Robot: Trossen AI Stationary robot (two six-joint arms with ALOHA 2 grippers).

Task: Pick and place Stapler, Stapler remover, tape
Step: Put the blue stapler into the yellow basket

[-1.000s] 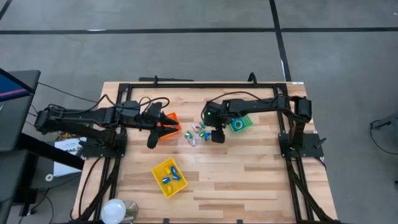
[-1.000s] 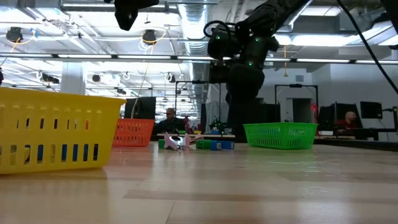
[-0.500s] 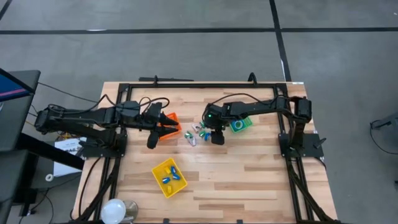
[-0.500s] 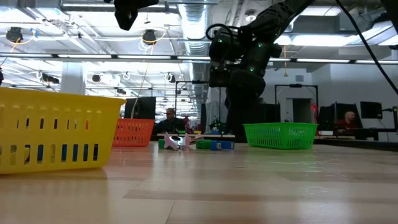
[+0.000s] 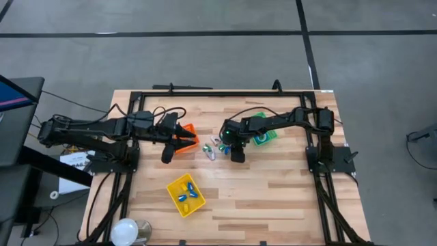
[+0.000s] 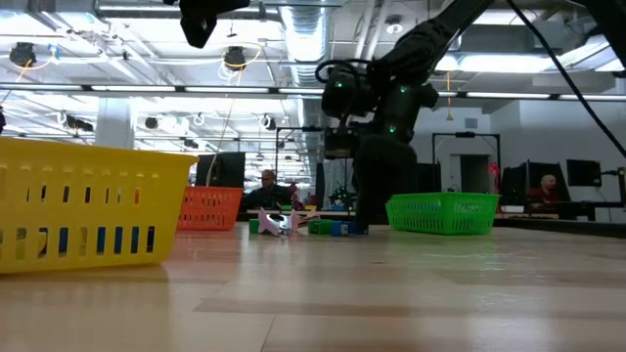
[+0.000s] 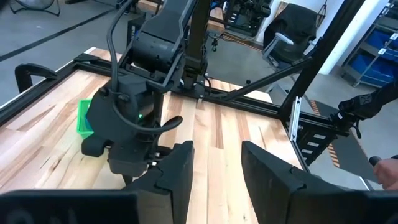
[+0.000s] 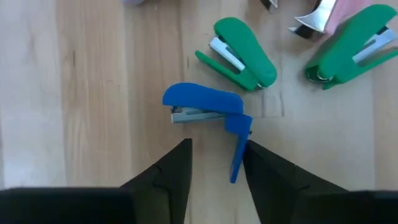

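Pick step in hand: right pincer (image 8: 214,163), fingers spread, hangs low over the blue stapler (image 8: 208,109) mid-worktop (image 5: 273,191); next, descend and pinch it; left pincer (image 7: 216,163) waits, spread, over the orange bin (image 5: 186,137).

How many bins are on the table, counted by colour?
Orange bin: 1
Green bin: 1
Yellow bin: 1
Total: 3
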